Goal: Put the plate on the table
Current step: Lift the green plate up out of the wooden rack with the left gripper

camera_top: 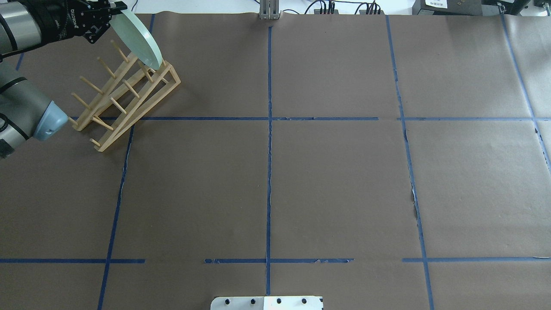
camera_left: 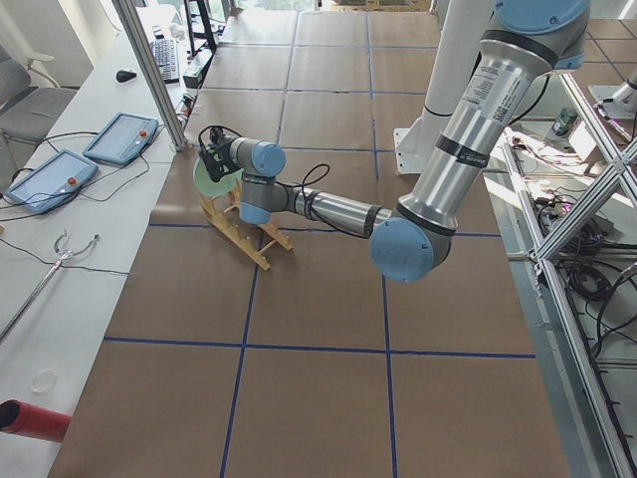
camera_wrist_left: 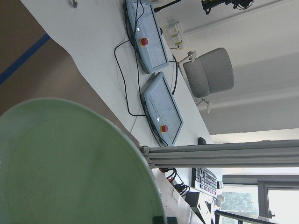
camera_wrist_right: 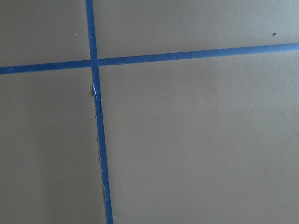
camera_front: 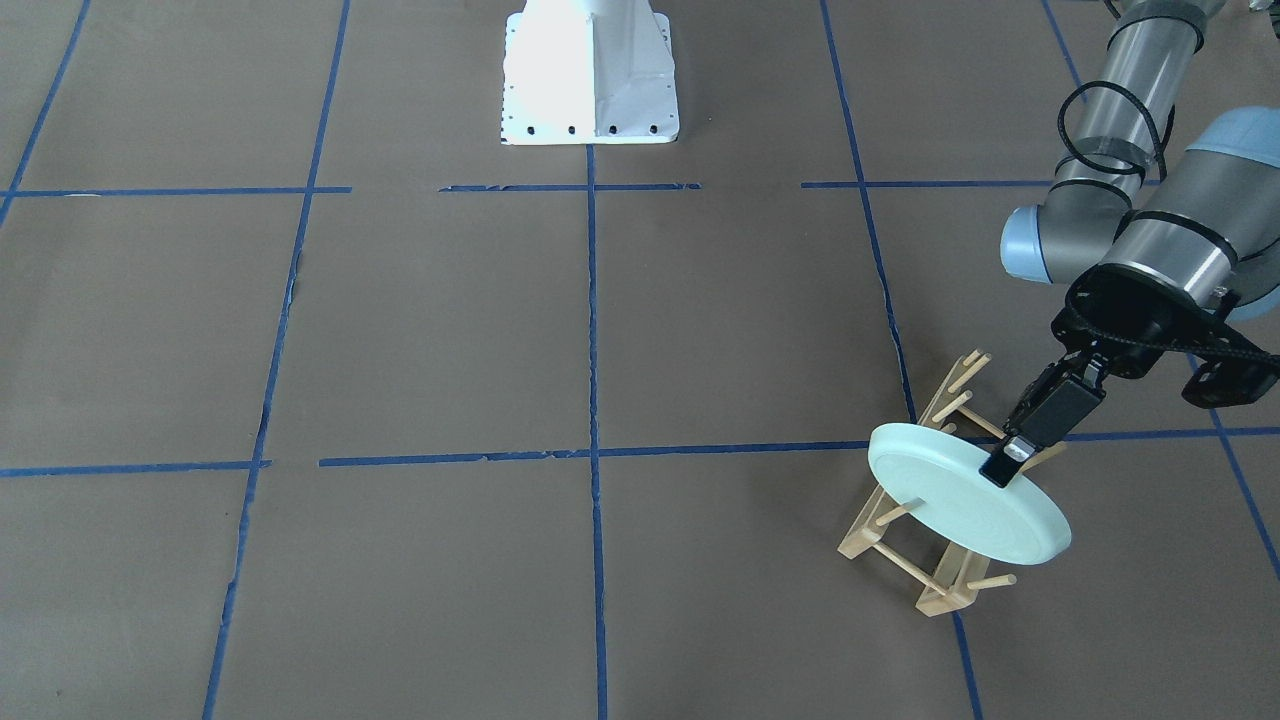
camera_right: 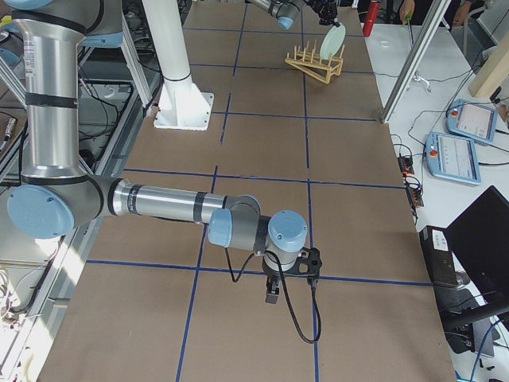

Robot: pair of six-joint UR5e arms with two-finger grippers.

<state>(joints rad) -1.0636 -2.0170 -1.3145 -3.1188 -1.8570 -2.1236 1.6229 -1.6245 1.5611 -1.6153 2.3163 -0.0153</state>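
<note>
The pale mint-green plate (camera_front: 960, 505) stands tilted on edge at the far end of the light wooden peg rack (camera_front: 942, 592), among its pegs. My left gripper (camera_front: 1005, 462) is shut on the plate's upper rim. From overhead the plate (camera_top: 140, 41) leans over the rack (camera_top: 129, 103), with the left gripper (camera_top: 115, 7) at its top. The plate (camera_wrist_left: 70, 168) fills the lower left of the left wrist view. I cannot tell if its lower edge rests on the rack. My right gripper (camera_right: 272, 294) hangs well above the table (camera_front: 600, 330); it is open.
The white robot base (camera_front: 590, 75) stands at the table's middle edge. Blue tape lines (camera_wrist_right: 98, 116) divide the brown paper. Beyond the rack's end of the table are pendant tablets (camera_wrist_left: 161, 107), cables and an aluminium post (camera_left: 149, 75).
</note>
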